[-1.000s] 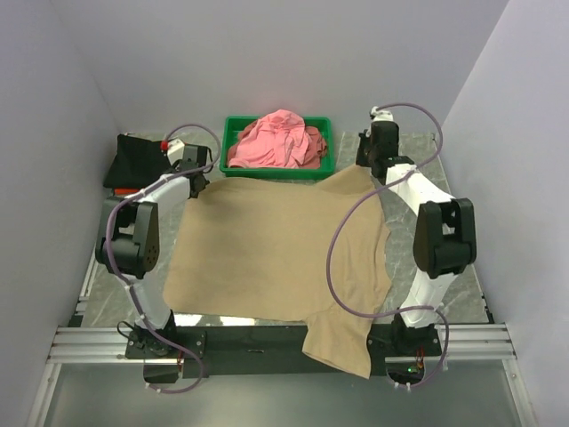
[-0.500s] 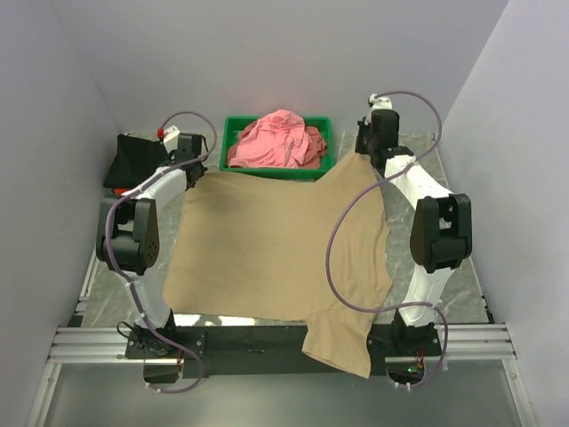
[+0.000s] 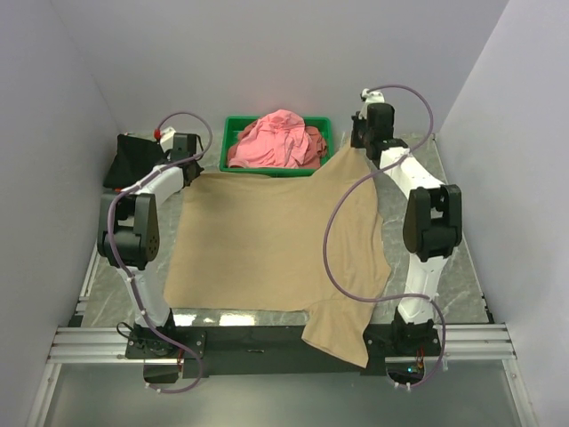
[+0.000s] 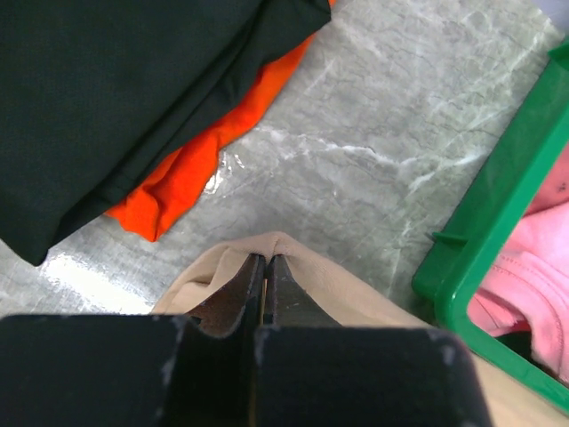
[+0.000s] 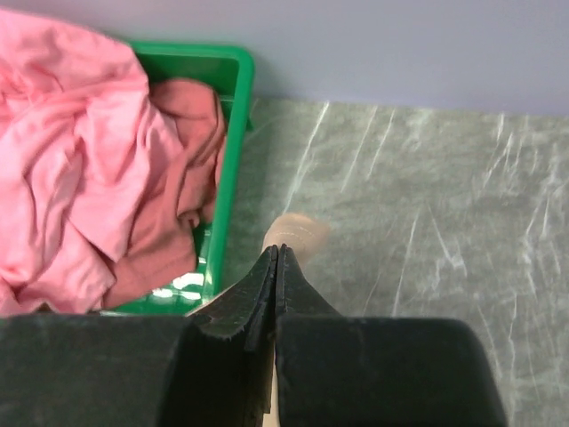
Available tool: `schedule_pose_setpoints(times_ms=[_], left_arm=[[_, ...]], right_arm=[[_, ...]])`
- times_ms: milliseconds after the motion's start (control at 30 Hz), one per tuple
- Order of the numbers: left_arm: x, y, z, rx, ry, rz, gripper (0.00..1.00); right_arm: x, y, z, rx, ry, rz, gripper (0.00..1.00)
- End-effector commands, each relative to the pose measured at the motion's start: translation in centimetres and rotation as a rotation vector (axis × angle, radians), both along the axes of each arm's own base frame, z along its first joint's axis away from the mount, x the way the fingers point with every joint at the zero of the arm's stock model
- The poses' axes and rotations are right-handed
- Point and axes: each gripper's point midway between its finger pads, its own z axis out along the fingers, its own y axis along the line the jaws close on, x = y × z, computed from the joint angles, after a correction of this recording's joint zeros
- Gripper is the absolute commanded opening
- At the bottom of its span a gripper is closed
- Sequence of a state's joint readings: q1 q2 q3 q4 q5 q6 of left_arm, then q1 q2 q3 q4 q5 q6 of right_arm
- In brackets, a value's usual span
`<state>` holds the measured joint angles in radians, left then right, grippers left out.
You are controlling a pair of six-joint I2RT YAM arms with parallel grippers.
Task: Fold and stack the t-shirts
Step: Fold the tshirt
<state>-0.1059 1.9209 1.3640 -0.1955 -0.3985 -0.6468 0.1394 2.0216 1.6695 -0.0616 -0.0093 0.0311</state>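
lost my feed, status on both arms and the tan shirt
Left end effector shut on tan t-shirt far corner. Right end effector shut on the other corner. Green tray just beyond.

Tray (image 3: 228, 147) far ctr, black tee (image 3: 132, 162) far L; table (image 4: 356, 151) bare btw.

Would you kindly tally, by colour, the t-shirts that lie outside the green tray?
tan t-shirt: 1
black t-shirt: 1
orange t-shirt: 1
Total: 3
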Motion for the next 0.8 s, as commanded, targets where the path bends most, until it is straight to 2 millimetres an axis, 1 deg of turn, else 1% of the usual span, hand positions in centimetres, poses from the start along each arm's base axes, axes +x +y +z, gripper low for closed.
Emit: schedule_pose_setpoints(times_ms=[0, 33, 67, 100, 133, 167, 200, 233, 267, 300, 333, 367, 400, 433, 467, 500, 533, 567, 600, 633, 667, 700, 733, 767], left_arm=[[0.8, -0.5, 3.1, -0.013, -0.073, -0.034, 0.0], [0.6, -0.5, 4.1, -0.019, -0.096, -0.037, 0.0], [0.3, -0.6, 4.2, -0.021, -0.1, -0.041, 0.0], [-0.4, -0.7, 3.6, -0.028, -0.087, -0.046, 0.0], [-0.7, -0.7, 3.7, -0.034, -0.09, -0.05, 0.0], [-1.1, -0.8, 4.3, -0.044, -0.104, -0.055, 0.0], [-1.7, -1.0, 3.7, -0.052, -0.091, -0.057, 0.0], [-2.1, -1.1, 3.9, -0.062, -0.096, -0.059, 0.0], [-2.4, -1.1, 3.8, -0.069, -0.098, -0.055, 0.0], [-3.1, -1.0, 3.0, -0.073, -0.082, -0.051, 0.0], [-3.4, -1.1, 2.8, -0.08, -0.076, -0.052, 0.0], [-3.7, -1.1, 2.8, -0.082, -0.076, -0.05, 0.0], [-4.4, -1.1, 2.2, -0.087, -0.058, -0.045, 0.0], [-4.8, -0.9, 1.9, -0.085, -0.052, -0.035, 0.0], [-5.2, -0.9, 2.3, -0.091, -0.061, -0.033, 0.0], [-5.8, -0.8, 1.7, -0.093, -0.053, -0.031, 0.0], [-6.2, -0.9, 1.7, -0.096, -0.051, -0.029, 0.0], [-6.6, -0.8, 2.1, -0.095, -0.057, -0.024, 0.0], [-7.2, -0.7, 1.5, -0.097, -0.042, -0.02, 0.0], [-7.7, -0.6, 1.3, -0.096, -0.033, -0.011, 0.0], [-8.1, -0.3, 1.6, -0.092, -0.039, 0.002, 0.0], [-8.8, -0.2, 1.0, -0.091, -0.024, 0.011, 0.0], [-9.3, 0.1, 1.3, -0.089, -0.027, 0.02, 0.0], [-10.0, 0.3, 0.7, -0.084, -0.014, 0.031, 0.0]], right_arm=[[-2.0, -0.2, 3.8, -0.01, -0.064, 0.014, 0.0], [-3.1, -0.1, 2.4, -0.017, -0.041, 0.011, 0.0], [-3.8, -0.1, 2.5, -0.02, -0.044, 0.009, 0.0], [-4.8, -0.4, 3.9, -0.026, -0.069, -0.009, 0.0], [-5.8, -0.8, 2.7, -0.037, -0.043, -0.028, 0.0], [-6.5, -0.7, 2.7, -0.036, -0.04, -0.026, 0.0], [-7.2, -0.7, 3.6, -0.029, -0.053, -0.03, 0.0], [-8.3, -0.7, 2.4, -0.025, -0.02, -0.041, 0.0], [-8.9, -0.7, 2.3, -0.025, -0.014, -0.049, 0.0], [-9.7, -0.8, 3.0, -0.022, -0.028, -0.062, 0.0], [-10.7, -1.0, 1.9, -0.02, 0.004, -0.08, 0.0], [-11.3, -1.0, 1.7, -0.031, 0.008, -0.093, 0.0], [-12.0, -1.1, 2.4, -0.031, -0.005, -0.105, 0.0], [-13.1, -1.3, 1.3, -0.039, 0.026, -0.117, 0.0], [-13.7, -1.3, 1.1, -0.043, 0.035, -0.126, 0.0], [-14.4, -1.7, 1.9, -0.034, 0.018, -0.143, 0.0], [-15.5, -1.8, 0.8, -0.024, 0.046, -0.152, 0.0], [-16.1, -1.8, 0.7, -0.014, 0.048, -0.154, 0.0], [-16.8, -1.8, 1.4, 0.013, 0.032, -0.166, 0.0], [-17.8, -2.1, 0.5, 0.015, 0.059, -0.174, 0.0], [-18.3, -2.1, 0.4, 0.026, 0.065, -0.179, 0.0], [-19.0, -2.1, 0.9, 0.048, 0.055, -0.184, 0.0], [-19.9, -2.3, 0.1, 0.05, 0.075, -0.191, 0.0], [-20.5, -2.5, 0.4, 0.065, 0.066, -0.204, 0.0]])
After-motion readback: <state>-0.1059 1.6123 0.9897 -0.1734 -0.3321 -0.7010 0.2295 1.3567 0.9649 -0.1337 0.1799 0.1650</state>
